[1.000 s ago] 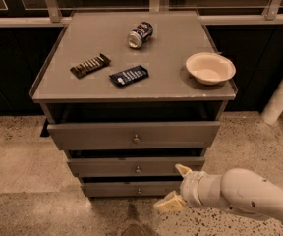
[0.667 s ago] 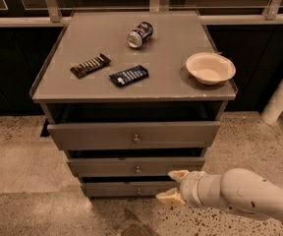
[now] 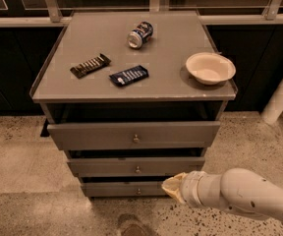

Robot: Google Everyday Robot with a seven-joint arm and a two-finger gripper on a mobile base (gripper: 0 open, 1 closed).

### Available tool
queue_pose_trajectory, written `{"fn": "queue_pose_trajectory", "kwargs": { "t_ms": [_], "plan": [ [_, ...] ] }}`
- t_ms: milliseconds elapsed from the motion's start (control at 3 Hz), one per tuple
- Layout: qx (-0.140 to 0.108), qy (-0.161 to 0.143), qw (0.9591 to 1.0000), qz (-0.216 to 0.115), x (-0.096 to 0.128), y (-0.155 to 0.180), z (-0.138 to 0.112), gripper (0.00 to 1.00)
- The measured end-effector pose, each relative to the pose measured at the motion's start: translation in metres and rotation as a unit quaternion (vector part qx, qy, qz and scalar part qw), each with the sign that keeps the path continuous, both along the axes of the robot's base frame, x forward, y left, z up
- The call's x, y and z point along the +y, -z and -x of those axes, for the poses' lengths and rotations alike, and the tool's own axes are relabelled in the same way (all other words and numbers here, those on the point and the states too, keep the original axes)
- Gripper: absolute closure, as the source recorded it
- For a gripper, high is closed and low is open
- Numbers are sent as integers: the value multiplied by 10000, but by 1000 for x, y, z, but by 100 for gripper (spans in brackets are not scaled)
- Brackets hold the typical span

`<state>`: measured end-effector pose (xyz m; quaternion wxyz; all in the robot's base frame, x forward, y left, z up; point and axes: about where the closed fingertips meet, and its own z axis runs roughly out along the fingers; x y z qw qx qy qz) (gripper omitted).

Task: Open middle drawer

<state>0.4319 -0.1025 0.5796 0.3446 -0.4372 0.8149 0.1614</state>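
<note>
The middle drawer is a grey flat front with a small round metal knob, set between a taller top drawer and a shorter bottom drawer. My gripper is on a white arm coming in from the lower right. It hovers in front of the cabinet's lower right part, to the right of and a little below the middle drawer's knob, apart from it. It holds nothing that I can see.
On the cabinet top lie a tipped can, a dark snack bar, a blue packet and a white bowl. A white post stands at the right. A speckled floor surrounds the cabinet.
My gripper has stayed nearly in place in front of the cabinet's lower right. The drawers and the things on top have not moved.
</note>
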Motion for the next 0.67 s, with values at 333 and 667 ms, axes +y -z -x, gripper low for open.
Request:
{"fn": "queue_pose_trajectory", "kwargs": {
  "t_ms": [333, 667],
  "plan": [
    [-245, 52, 9997, 28, 1, 9, -8, 100],
    [-843, 100, 9964, -16, -1, 23, -31, 100]
  ]
}}
